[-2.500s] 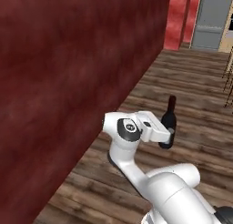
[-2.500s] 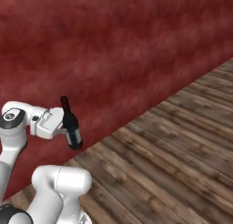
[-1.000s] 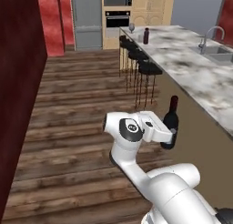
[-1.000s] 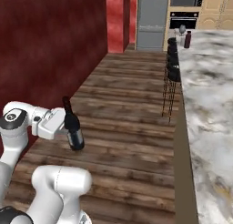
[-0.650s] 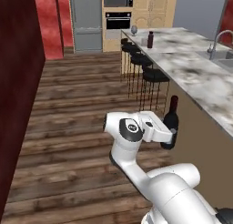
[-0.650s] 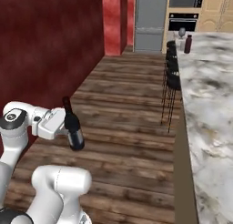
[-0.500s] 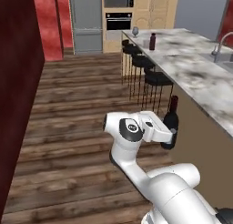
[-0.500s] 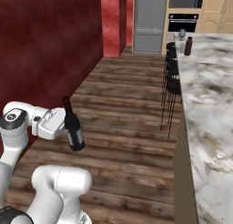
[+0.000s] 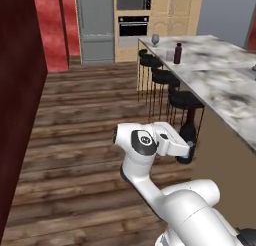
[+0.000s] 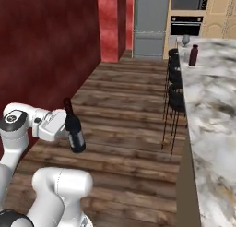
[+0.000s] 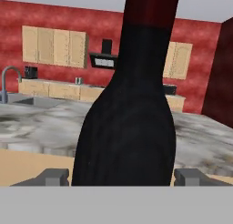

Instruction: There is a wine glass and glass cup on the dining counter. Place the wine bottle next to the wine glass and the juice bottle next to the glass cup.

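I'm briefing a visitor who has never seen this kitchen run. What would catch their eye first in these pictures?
First, the slim black wine bottle, held upright in the white arm's gripper above the wooden floor. Next, the long white-grey marble dining counter on the right, black stools along its near side. At its far end stand a stubby maroon juice bottle, a clear stemmed wine glass and a small clear glass cup.

The arm is folded back, elbow high, wrist level. Its gripper (image 10: 69, 131) points sideways and is clamped round the belly of the wine bottle (image 10: 73, 127), carried upright, fingertips (image 11: 55, 176) on either side of it.
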